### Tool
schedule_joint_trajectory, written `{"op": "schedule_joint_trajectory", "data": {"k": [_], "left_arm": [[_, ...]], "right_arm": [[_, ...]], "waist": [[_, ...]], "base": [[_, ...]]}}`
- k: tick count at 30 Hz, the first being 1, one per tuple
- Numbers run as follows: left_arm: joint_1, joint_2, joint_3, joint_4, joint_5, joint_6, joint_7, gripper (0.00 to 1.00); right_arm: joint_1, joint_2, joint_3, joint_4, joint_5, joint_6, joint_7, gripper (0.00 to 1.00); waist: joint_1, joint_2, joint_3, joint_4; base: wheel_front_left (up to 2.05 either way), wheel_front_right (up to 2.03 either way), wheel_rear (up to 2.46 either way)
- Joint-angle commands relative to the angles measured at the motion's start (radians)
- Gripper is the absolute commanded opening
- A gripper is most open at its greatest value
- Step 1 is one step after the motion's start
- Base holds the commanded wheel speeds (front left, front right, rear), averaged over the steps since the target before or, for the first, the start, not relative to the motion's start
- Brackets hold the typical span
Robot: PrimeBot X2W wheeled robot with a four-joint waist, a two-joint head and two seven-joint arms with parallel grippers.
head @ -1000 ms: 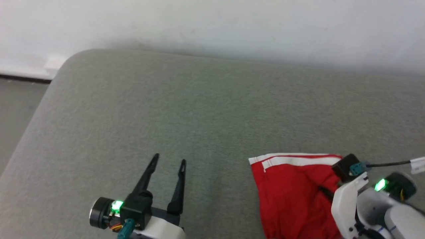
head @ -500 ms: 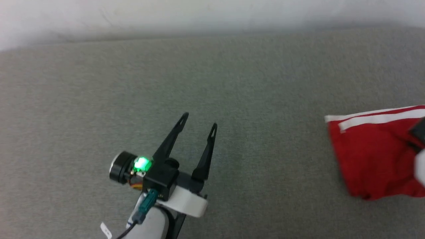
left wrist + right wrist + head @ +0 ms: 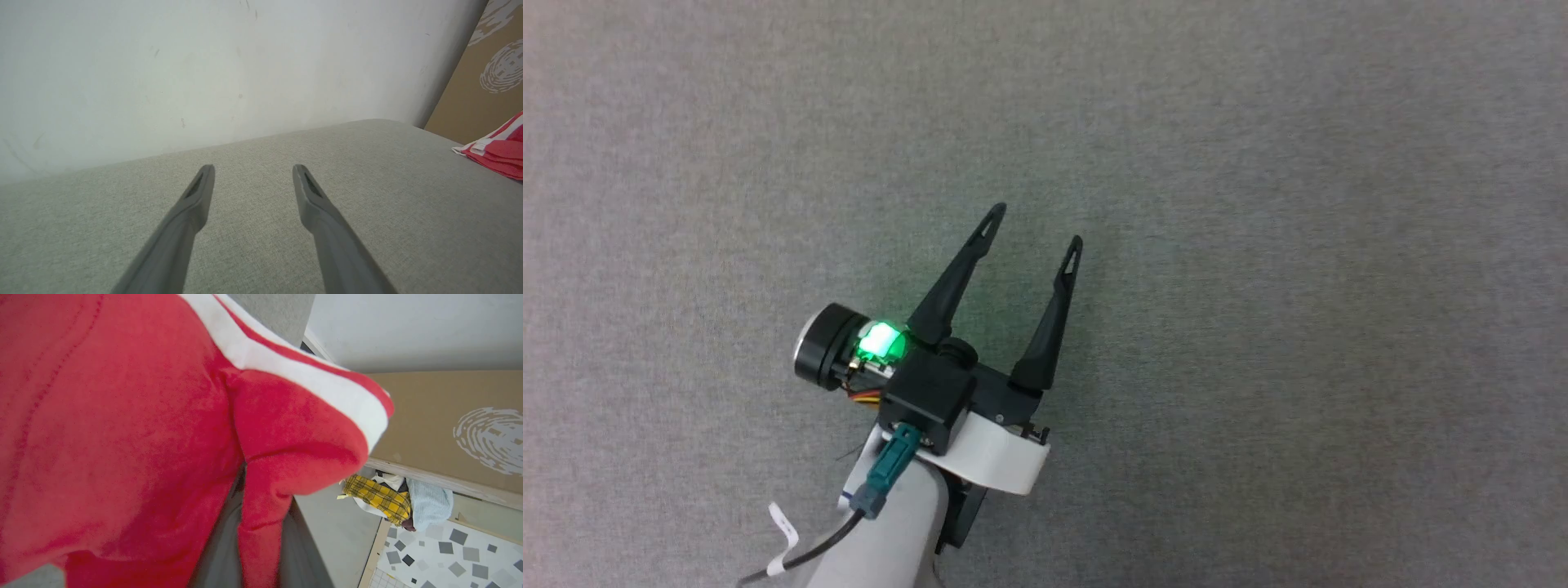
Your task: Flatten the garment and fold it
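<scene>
Fabric of the red garment (image 3: 122,416) is clamped between the dark fingers (image 3: 218,547) of the right hand (image 3: 259,514), and a white-striped fold is draped over them. In the left wrist view the garment (image 3: 498,151) is seen at the right edge, resting on the grey surface (image 3: 245,245). The left hand (image 3: 1036,224) is held over that surface, well apart from the garment, fingers spread wide.

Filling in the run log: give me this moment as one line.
left gripper open, empty, over grey surface | right gripper shut on garment | garment already folded
</scene>
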Motion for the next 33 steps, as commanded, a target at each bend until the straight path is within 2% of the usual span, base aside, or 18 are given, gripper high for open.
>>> {"op": "schedule_joint_trajectory", "data": {"k": [1, 10, 11, 12, 19, 25, 29, 31, 33], "left_arm": [[-0.02, 0.004, -0.009, -0.009, -0.002, 0.008, -0.005, 1.0], [-0.034, 0.017, -0.022, -0.004, -0.01, 0.021, -0.005, 1.0], [-0.033, 0.019, -0.022, -0.002, -0.012, 0.023, -0.005, 1.0], [-0.031, 0.021, -0.021, 0.0, -0.013, 0.025, -0.005, 1.0], [-0.004, 0.022, -0.02, 0.018, -0.028, 0.036, -0.005, 1.0], [0.053, 0.016, -0.011, 0.04, -0.05, 0.05, -0.005, 1.0], [0.111, 0.011, 0.018, 0.049, -0.077, 0.064, -0.005, 1.0], [0.144, 0.0, 0.062, 0.051, -0.137, 0.073, -0.005, 1.0], [0.165, 0.001, 0.082, 0.059, -0.127, 0.077, -0.005, 1.0]], "right_arm": [[0.017, 0.01, -0.038, 0.052, -0.004, -0.002, -0.018, 0.0], [0.012, 0.069, -0.169, 0.205, -0.068, -0.002, -0.085, 0.0], [0.009, 0.073, -0.182, 0.217, -0.08, -0.002, -0.09, 0.57], [0.007, 0.077, -0.196, 0.228, -0.09, -0.002, -0.093, 1.0], [0.004, 0.093, -0.243, 0.24, -0.136, -0.002, -0.097, 1.0], [-0.021, 0.112, -0.271, 0.148, -0.131, -0.002, -0.109, 1.0], [-0.075, 0.176, -0.317, 0.031, -0.093, -0.002, -0.149, 1.0], [-0.101, 0.237, -0.356, -0.034, -0.063, -0.002, -0.182, 1.0], [-0.105, 0.295, -0.369, -0.103, -0.055, -0.002, -0.205, 1.0]], "waist": [[-0.0003, 0.0, 0.082, 0.051], [-0.0003, 0.0, 0.098, 0.067], [-0.0003, 0.0, 0.091, 0.066], [-0.0003, 0.0, 0.084, 0.064], [-0.0003, 0.0, 0.0, 0.043], [-0.0003, 0.0, -0.133, 0.018], [-0.0003, 0.0, -0.228, 0.009], [-0.0003, 0.0, -0.272, 0.011], [-0.0003, 0.0, -0.314, 0.016]], "base": [[0.0, 0.0, 0.0], [0.0, 0.0, 0.0], [0.0, 0.0, 0.0], [0.0, 0.0, 0.0], [0.0, 0.0, 0.0], [0.0, 0.0, 0.0], [0.0, 0.0, 0.0], [0.0, 0.0, 0.0], [0.0, 0.0, 0.0]]}}
